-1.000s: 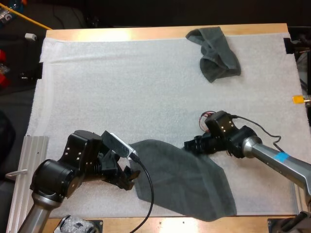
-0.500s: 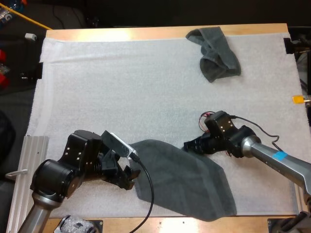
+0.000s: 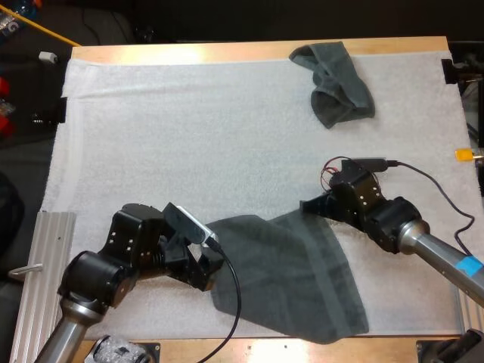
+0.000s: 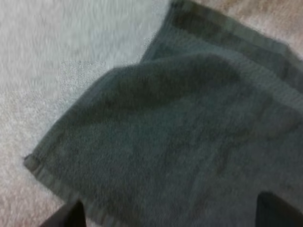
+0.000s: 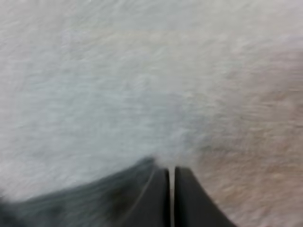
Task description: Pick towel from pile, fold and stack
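Note:
A dark grey-green towel [image 3: 287, 280] lies spread on the white mat [image 3: 189, 136] near the table's front edge. My right gripper [image 3: 308, 206] is shut on its far right corner, and the cloth is drawn up into a ridge toward it. In the right wrist view the fingers [image 5: 171, 189] are pressed together with towel edge [image 5: 94, 196] beside them. My left gripper [image 3: 210, 266] is at the towel's left edge. Its fingers [image 4: 173, 208] stand wide apart, open, over the towel [image 4: 180, 132] near a corner. A second, crumpled towel [image 3: 336, 87] lies at the mat's far right.
A ribbed metal rail [image 3: 45, 257] runs along the mat's left edge beside my left arm. A clear plastic-wrapped item [image 3: 113, 349] sits at the table's front edge. Bare mat spans the middle and far left.
My right gripper has moved away from the front edge and slightly right, dragging the towel's corner with it. My left arm has shifted a little to the right, toward the towel.

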You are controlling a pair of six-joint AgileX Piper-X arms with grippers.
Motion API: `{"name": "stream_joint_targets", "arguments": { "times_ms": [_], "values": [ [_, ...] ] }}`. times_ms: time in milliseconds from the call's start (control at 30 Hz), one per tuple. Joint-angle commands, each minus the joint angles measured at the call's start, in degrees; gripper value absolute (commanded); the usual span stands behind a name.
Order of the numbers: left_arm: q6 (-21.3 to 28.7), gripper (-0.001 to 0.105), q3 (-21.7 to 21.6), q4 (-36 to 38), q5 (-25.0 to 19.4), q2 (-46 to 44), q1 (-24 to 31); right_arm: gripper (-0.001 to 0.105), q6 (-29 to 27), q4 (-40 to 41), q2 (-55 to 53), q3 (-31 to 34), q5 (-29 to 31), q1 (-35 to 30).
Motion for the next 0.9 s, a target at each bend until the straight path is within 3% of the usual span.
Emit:
{"name": "stream_joint_targets", "arguments": {
  "times_ms": [0, 233, 300, 367, 433, 467, 633, 867],
  "values": [
    [-0.21, 0.069, 0.76, -2.21, 0.09, 0.09, -0.32, 0.000, -0.59, 1.83, -0.58, -0.04, 2.00, -0.04],
    [-0.21, 0.069, 2.62, -3.13, 0.09, 0.09, -0.32, 0.003, -2.97, 1.17, -0.57, -0.04, -1.69, -0.04],
    [-0.21, 0.069, 2.62, -3.13, 0.09, 0.09, -0.32, 0.015, -3.25, 0.17, -0.57, -0.04, -3.93, -0.04],
    [-0.40, 0.069, 2.62, -3.13, 0.09, 0.09, -0.32, 0.042, -3.24, -0.92, -0.57, -0.04, -4.21, -0.04],
    [-0.53, 0.069, 2.62, -3.13, 0.09, 0.09, -0.32, 0.057, -3.24, -2.00, -0.28, -0.04, -4.21, -0.04],
    [-0.74, 0.069, 2.62, -3.00, 0.09, 0.09, -0.32, 0.059, -3.24, -2.77, 0.02, -0.04, -4.64, -0.04],
    [-1.65, 0.069, 2.62, -2.65, 0.09, 0.09, -0.32, 0.048, -2.09, -3.42, 2.81, -0.04, -7.36, -0.04],
    [-2.15, 0.069, 2.62, -1.63, 0.44, 0.09, -0.32, 0.048, -2.09, -3.30, 7.33, -0.04, -9.05, -0.04]
  ]
}}
